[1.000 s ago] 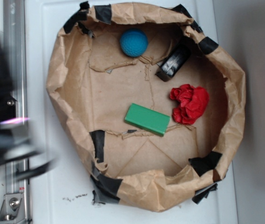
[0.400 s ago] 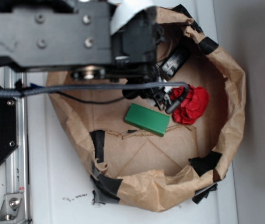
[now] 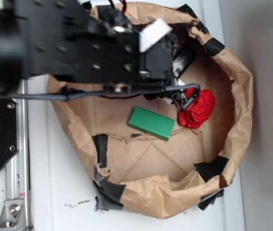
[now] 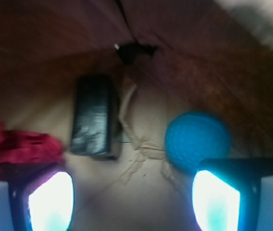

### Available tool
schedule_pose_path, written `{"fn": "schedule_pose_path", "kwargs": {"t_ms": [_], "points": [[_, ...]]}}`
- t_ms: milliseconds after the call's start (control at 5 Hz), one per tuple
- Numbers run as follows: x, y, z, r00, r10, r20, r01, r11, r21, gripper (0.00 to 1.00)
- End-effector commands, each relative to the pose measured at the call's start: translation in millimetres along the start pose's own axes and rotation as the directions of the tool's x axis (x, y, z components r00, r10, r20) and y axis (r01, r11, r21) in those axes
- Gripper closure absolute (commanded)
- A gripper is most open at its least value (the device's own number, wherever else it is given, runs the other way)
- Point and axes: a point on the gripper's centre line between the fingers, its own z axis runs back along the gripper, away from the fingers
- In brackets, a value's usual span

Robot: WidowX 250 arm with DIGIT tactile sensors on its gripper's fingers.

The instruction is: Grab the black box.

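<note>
The black box [image 4: 94, 115] lies on the brown paper floor of the basket, ahead and a little left of my gripper [image 4: 134, 202]. In the wrist view my two glowing fingertips [image 4: 50, 202] stand wide apart with only bare paper between them. The gripper is open and empty. In the exterior view the arm covers the upper left of the basket, and only part of the black box [image 3: 184, 57] shows past it at the upper right. The gripper [image 3: 186, 98] hangs just below the box, beside the red cloth.
A crumpled red cloth [image 3: 199, 109] [image 4: 16, 147] lies left of the box in the wrist view. A blue ball [image 4: 197, 139] sits right of it. A green block [image 3: 152, 122] lies mid-floor. The taped brown paper wall [image 3: 240, 110] rings everything.
The arm has swung in from the left over the basket, hiding the blue ball in the exterior view. Since 0.4 s ago the gripper has shifted slightly right and towards the black box.
</note>
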Motion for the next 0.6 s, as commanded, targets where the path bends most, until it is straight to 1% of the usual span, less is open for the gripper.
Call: {"fn": "schedule_pose_path", "kwargs": {"t_ms": [0, 200, 400], "points": [[42, -22, -18, 1.0, 0.016, -0.001, -0.016, 0.997, -0.069, 0.0], [50, -32, -43, 0.997, 0.037, -0.064, -0.04, 0.998, -0.044, 0.0], [47, -25, -56, 0.993, 0.067, -0.098, -0.067, 0.998, -0.001, 1.0]]}}
